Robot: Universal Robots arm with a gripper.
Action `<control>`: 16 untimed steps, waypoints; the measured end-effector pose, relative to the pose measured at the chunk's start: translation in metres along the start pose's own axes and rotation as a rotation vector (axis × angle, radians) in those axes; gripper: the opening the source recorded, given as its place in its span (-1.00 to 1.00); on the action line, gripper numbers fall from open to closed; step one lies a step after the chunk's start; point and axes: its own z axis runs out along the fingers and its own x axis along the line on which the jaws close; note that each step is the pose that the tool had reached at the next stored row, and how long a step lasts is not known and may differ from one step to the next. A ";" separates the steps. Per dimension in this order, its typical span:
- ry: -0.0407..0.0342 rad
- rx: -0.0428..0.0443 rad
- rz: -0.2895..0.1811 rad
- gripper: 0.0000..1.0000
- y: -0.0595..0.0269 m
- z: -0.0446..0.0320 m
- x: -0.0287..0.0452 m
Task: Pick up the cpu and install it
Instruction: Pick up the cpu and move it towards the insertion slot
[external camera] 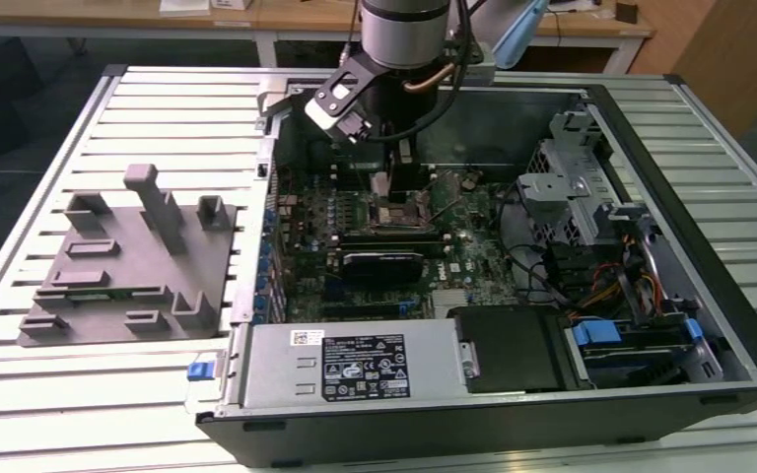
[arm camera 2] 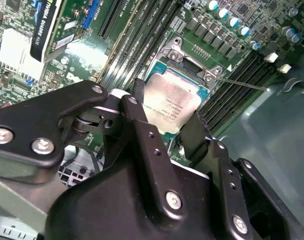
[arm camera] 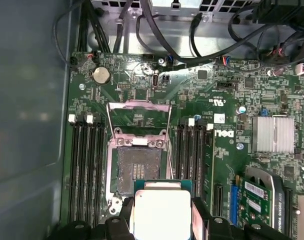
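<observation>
One cpu (arm camera: 162, 210), clamped between the gripper's (arm camera: 162, 222) two fingers (arm camera 2: 144, 130); we note it held just over one open socket (arm camera: 138, 169), its one bracket (arm camera: 138, 106) raised.

The cpu (arm camera: 161, 212) was silvery-white with a greenish rim, the hand (arm camera 2: 166, 106) black, the motherboard (arm camera: 232, 165) green, the table (external camera: 36, 414) pale grey.

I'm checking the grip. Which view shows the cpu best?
The second wrist view: the cpu sits nearly whole between the fingers of the pincer. The first wrist view crops the cpu at the picture's edge, by the open socket. In the exterior view the pincer hangs over the motherboard, the cpu too small to tell.
</observation>
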 end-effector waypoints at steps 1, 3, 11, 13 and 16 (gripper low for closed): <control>-0.0001 0.0001 0.000 0.07 0.0000 0.0000 0.0000; -0.0002 0.0001 0.000 0.07 0.0000 0.0000 0.0000; -0.0002 0.0001 0.000 0.07 0.0002 0.0023 0.0027; 0.0001 -0.0001 0.000 0.07 0.0002 0.0047 0.0035; -0.0001 0.0000 0.000 0.07 0.0001 0.0069 0.0035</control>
